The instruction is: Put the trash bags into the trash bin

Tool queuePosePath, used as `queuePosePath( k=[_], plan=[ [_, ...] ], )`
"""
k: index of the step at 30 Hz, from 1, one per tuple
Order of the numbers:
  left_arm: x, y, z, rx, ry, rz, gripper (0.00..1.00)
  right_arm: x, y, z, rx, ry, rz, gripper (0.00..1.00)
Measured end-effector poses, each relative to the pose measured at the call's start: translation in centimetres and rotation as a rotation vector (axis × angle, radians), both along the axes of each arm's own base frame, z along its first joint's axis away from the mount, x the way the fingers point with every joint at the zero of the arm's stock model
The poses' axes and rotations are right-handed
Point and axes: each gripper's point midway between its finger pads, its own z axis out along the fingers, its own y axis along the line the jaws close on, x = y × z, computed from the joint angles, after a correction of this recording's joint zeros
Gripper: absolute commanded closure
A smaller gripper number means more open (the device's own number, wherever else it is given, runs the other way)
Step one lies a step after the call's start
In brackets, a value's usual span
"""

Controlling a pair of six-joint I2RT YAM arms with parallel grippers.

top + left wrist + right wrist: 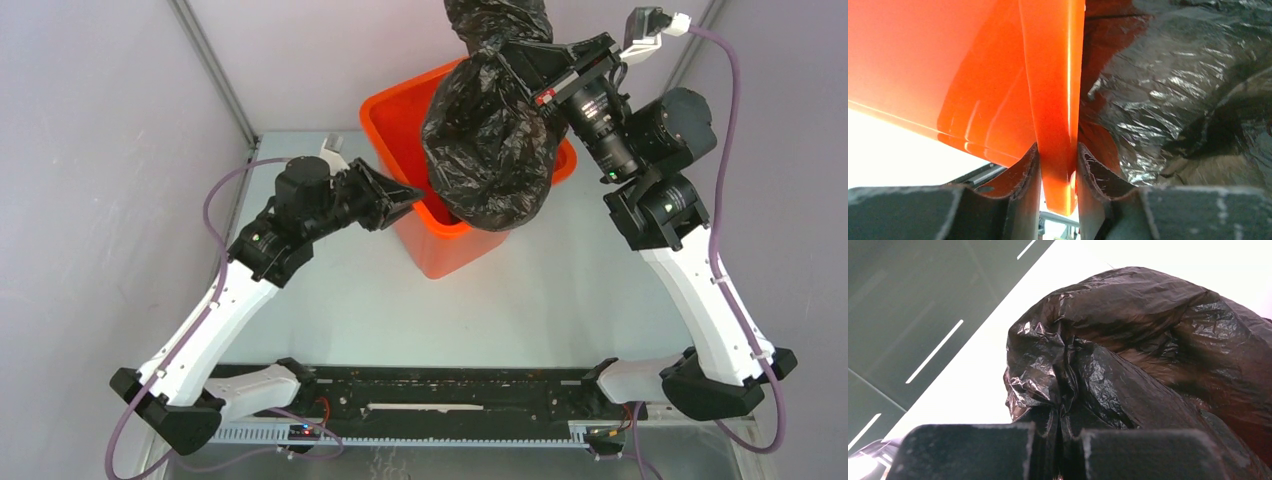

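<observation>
Pale grey walls close in a pale, faintly glossy desk (350,300), with the two arm bases bolted along its near edge. The trash bin (445,255), bright orange, stands on the desk directly ahead of the left tool (412,196), whose tip meets the bin's rim. The trash bag (490,150), black, crinkled and glossy, hangs below the right tool (505,58), which is raised above the bin. The bag's bulging lower part drapes over the mouth of the bin and dips inside, while its upper part rises past the tool and out of the top of the overhead view. The left tool is closed narrow on the bin's wall. In the left wrist view the orange edge passes between the two fingers (1023,170), both pads pressing against it, with the bin's outer wall to the tool's left and black plastic to its right. The right tool is pinched tight on a gathered fold of the bag. In the right wrist view the twisted plastic runs down into the slim gap between its fingers (963,450), and the rest billows up and to the tool's right.
</observation>
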Motion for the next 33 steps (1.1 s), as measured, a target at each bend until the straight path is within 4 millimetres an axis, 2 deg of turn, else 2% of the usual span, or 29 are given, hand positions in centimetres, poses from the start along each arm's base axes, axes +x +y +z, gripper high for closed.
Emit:
queuePosePath(
  k=[4,9,15,17,19,21,23,29,33],
  plan=[
    [-1.0,-0.7,0.0,-0.008,0.008,-0.052,1.00,0.2,-1.0,-0.4,-0.005,0.007,-0.026,1.00],
    [-1.2,-0.8,0.1,-0.016,0.018,-0.059,1.00,0.6,-1.3,-0.2,-0.009,0.004,-0.030,1.00],
    [-1.7,-1.3,0.3,-0.061,0.072,-0.079,1.00,1.1,-0.7,4.2,0.028,-0.084,-0.014,1.00],
    [-1.8,-1.3,0.3,-0.075,0.094,-0.078,1.00,1.2,-0.5,4.9,0.036,-0.103,-0.007,1.00],
    [-1.7,-1.2,0.2,-0.086,0.116,-0.067,0.99,1.4,-0.2,4.8,0.030,-0.104,0.004,1.00],
    [-1.5,-0.9,0.1,-0.101,0.127,-0.054,0.97,2.0,0.3,3.7,0.018,-0.086,0.010,1.00],
    [-1.3,-0.5,-0.1,-0.112,0.131,-0.044,0.95,2.8,0.9,1.2,-0.007,-0.038,0.018,1.00],
    [-0.6,0.1,-0.2,-0.103,0.108,-0.026,1.00,6.5,3.4,-7.7,-0.107,0.151,0.040,1.00],
    [-0.6,0.0,-0.2,-0.089,0.084,-0.056,1.00,7.4,4.1,-9.0,-0.127,0.178,0.049,1.00]
  ],
)
